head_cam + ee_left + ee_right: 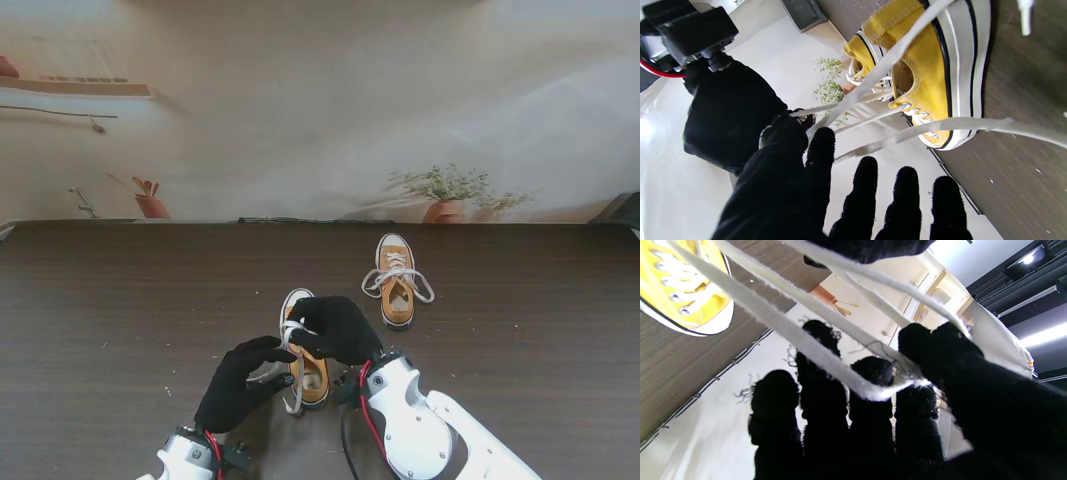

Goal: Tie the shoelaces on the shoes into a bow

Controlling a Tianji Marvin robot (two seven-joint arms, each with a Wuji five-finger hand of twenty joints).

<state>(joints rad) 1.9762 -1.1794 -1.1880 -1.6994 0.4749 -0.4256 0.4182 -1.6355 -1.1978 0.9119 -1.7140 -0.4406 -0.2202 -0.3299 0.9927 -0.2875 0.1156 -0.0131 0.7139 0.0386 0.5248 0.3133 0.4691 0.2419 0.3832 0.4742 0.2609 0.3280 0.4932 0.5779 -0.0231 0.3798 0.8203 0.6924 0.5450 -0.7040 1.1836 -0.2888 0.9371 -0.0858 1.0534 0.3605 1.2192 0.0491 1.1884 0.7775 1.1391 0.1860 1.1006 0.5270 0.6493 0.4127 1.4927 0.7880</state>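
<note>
A yellow sneaker (312,375) with a white toe cap lies close to me, toe pointing away. Its white shoelace (293,338) is pulled up off the shoe in several taut strands (893,55). My right hand (338,328), in a black glove, hovers over the shoe's front and pinches a fold of lace (887,391) between thumb and fingers. My left hand (243,381) reaches in from the left; a strand runs between its thumb and forefinger (820,146). A second yellow sneaker (396,283) stands farther off to the right with a bow on it.
The dark wooden table (120,300) spreads wide on both sides of the shoes. Its far edge meets a pale backdrop printed with plants (450,190) and a shelf (80,88). A loose lace end (294,402) hangs beside the near shoe.
</note>
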